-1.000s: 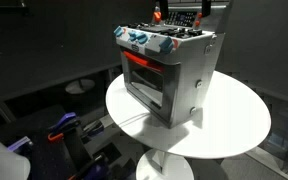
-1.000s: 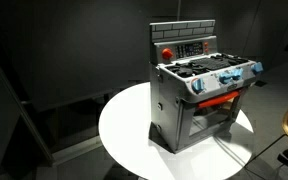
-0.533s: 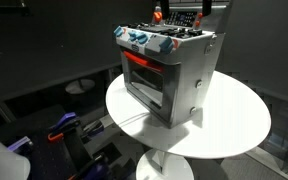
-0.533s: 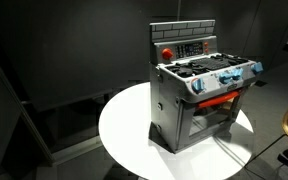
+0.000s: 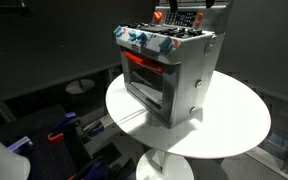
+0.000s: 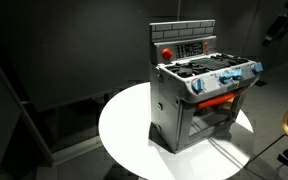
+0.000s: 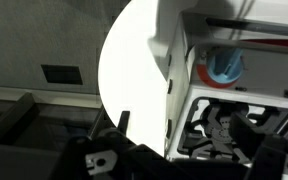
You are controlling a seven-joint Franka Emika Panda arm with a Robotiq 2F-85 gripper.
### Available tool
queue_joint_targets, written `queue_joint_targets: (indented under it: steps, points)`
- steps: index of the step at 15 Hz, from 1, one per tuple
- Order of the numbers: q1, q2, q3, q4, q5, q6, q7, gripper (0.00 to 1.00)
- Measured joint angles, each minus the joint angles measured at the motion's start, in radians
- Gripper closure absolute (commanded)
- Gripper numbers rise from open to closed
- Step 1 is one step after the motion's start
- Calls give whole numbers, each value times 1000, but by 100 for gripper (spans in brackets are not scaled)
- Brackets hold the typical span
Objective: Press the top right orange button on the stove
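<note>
The silver-grey toy stove (image 5: 169,70) stands on a round white table (image 5: 234,125) in both exterior views, and it also shows in the other one (image 6: 199,95). Its oven handle is orange-red, blue knobs line the front and a dark panel rises at the back. A round orange-red button (image 6: 167,52) sits on that panel. My gripper (image 7: 184,162) is open and empty. It hangs above the stove's cooktop edge, with a blue knob (image 7: 224,65) and a burner grate (image 7: 224,125) below it. My dark arm (image 6: 279,22) shows at the upper right, apart from the stove.
The table top is bare white around the stove (image 6: 124,125). Dark floor and dark walls surround it. Blue and black equipment (image 5: 64,128) sits on the floor beside the table.
My arm has come into an exterior view at the upper right, higher than before. The stove and table have not moved.
</note>
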Motion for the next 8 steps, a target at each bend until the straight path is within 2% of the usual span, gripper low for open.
queue_joint_targets:
  steps: [8]
  points:
    - [3, 180, 61, 127, 0, 86, 113, 0]
